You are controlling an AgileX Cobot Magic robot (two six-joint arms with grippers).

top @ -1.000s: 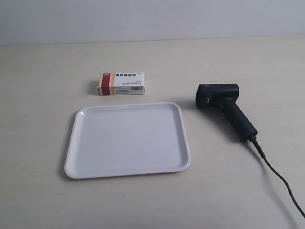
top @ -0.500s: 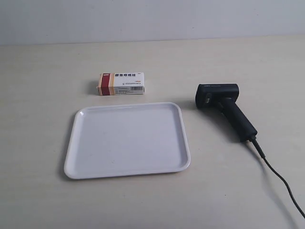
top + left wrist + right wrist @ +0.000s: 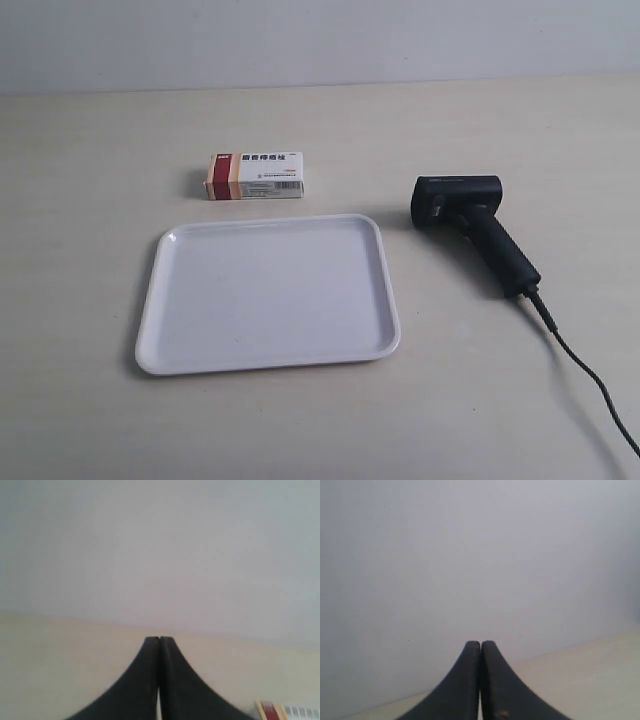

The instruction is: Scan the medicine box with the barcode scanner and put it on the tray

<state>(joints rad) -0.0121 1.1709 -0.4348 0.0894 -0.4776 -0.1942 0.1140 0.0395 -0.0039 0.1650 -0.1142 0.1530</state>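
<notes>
medicine box (image 3: 254, 175) lies flat toward counter (image 3: 90, 180) far edge, just beyond tray (image 3: 160, 330); barcode scanner (image 3: 474, 228) is laid on its side nearer the right edge; left hand (image 3: 159, 641) and right hand (image 3: 480, 644) are pressed closed, nothing gripped

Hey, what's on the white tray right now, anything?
Nothing lies on the tray; its whole inside shows bare. The medicine box sits on the table beyond it, and the barcode scanner lies beside it. What's under the tray is hidden.
</notes>
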